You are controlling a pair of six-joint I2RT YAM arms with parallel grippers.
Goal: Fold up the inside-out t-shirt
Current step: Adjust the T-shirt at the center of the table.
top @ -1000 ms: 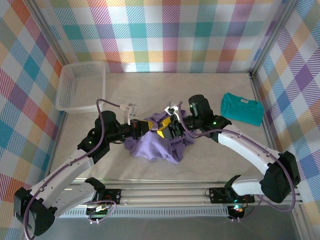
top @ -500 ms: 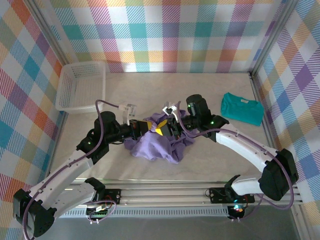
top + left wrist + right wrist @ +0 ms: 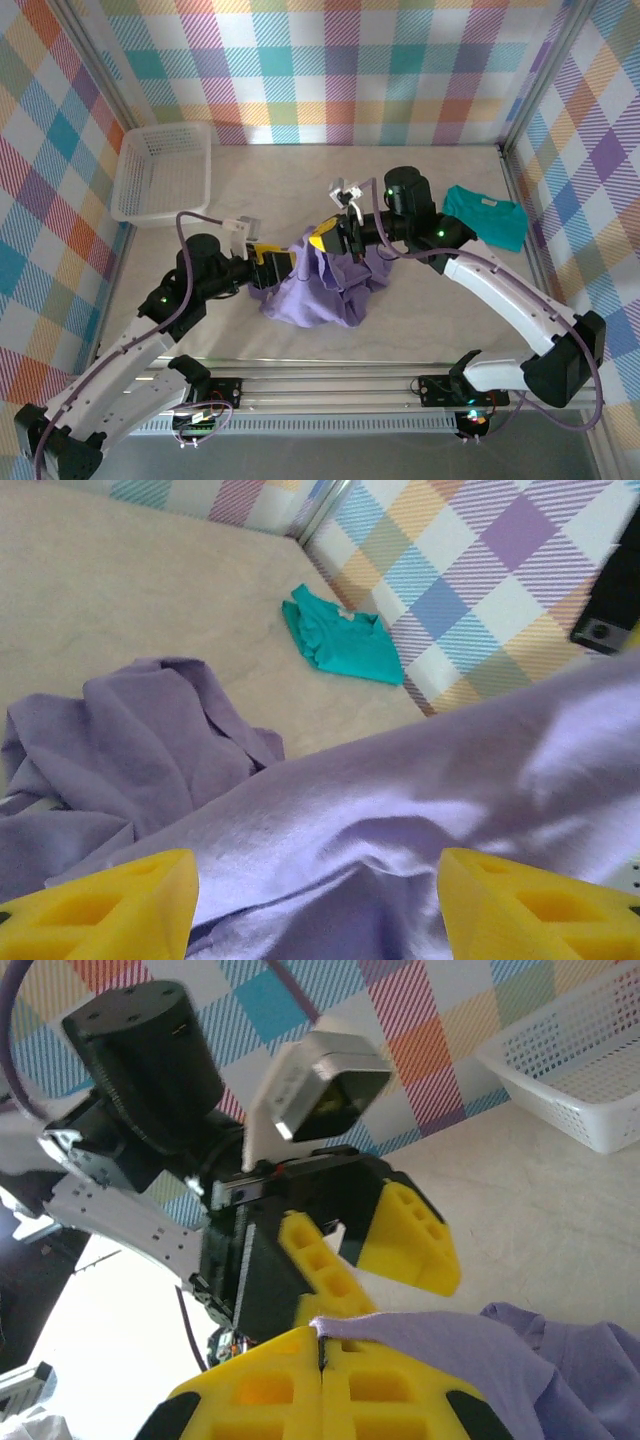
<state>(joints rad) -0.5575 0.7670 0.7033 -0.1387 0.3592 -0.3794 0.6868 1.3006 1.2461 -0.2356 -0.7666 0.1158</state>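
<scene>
Lavender cotton t-shirt (image 3: 318, 290) crumpled on the beige table (image 3: 270, 175) between our two arms, well apart from the white mesh basket (image 3: 160, 172) and small teal shirt (image 3: 486, 216), our right gripper (image 3: 322, 1338) pinched closed on a raised fold, our left gripper (image 3: 315, 880) spread wide, cloth lying between its yellow fingers (image 3: 110, 892).

Top camera looks down from behind; both close wrist cameras share the lavender t-shirt (image 3: 312, 296).

Your pale table (image 3: 270, 180), three things on it.
You have a white basket (image 3: 162, 172) at the far left, a teal t-shirt (image 3: 485, 216) flat at the far right, and the lavender t-shirt (image 3: 320, 295) bunched mid-table, well apart from both.
</scene>
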